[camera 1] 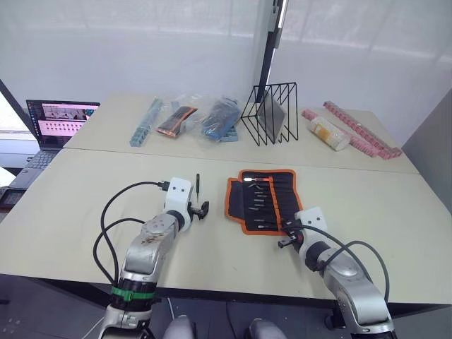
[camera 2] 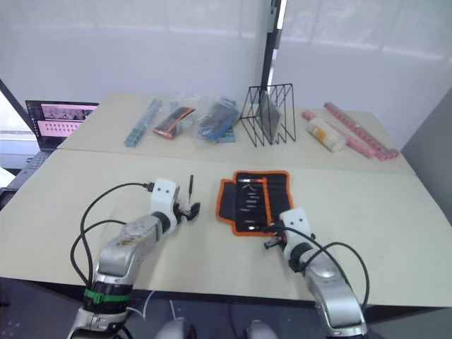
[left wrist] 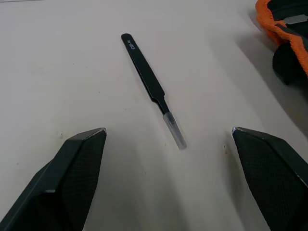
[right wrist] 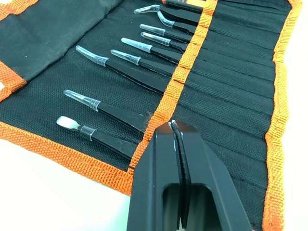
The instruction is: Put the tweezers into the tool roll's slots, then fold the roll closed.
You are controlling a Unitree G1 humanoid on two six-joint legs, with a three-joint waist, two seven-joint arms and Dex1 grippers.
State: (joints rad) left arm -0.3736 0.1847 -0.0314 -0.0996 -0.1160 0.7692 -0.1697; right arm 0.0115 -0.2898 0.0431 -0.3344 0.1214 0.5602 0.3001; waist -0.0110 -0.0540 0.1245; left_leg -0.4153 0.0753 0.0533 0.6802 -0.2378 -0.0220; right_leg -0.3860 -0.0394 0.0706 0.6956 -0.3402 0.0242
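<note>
One loose black tweezers (left wrist: 148,76) with a clear tip cap lies on the table (camera 1: 85,212), left of the tool roll (camera 1: 263,200). My left gripper (camera 1: 203,210) is open just short of it, its fingers (left wrist: 79,163) spread wide to either side of the capped tip. The tool roll is spread flat, black with orange binding. Several tweezers (right wrist: 130,72) sit in its slots (right wrist: 226,72), tips sticking out past the orange trim. My right gripper (right wrist: 173,126) is shut with nothing in it, its tips over the orange trim at the roll's near edge.
A black wire rack (camera 1: 270,113) stands at the back, with bagged items (camera 1: 185,120) to its left. Pink strips (camera 1: 360,131) and a small roll (camera 1: 329,134) lie at the back right. A laptop (camera 1: 60,121) is at the far left.
</note>
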